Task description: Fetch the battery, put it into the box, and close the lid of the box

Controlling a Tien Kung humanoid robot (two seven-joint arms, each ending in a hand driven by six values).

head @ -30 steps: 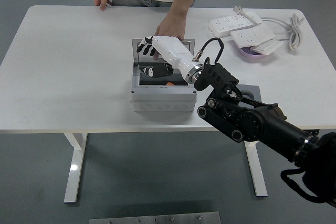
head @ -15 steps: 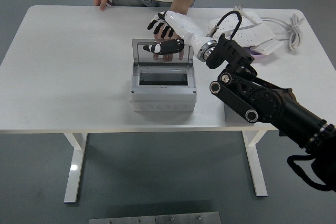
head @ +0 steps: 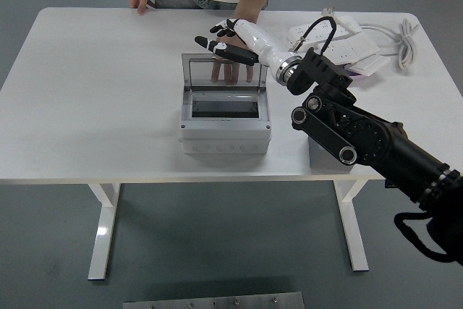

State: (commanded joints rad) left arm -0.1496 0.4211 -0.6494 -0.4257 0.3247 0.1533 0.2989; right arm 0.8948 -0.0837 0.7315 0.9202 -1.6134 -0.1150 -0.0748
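Box [head: 225, 127] is sitting just below the right hand [head: 230, 43], long axis crosswise, lid [head: 223, 72] upright; fingers are spreading empty.

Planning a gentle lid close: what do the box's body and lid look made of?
The grey rectangular box looks like matte moulded plastic: opaque, evenly grey, ribbed side. Its upright hinged lid seems clear smoky plastic, since a person's fingers show through it.
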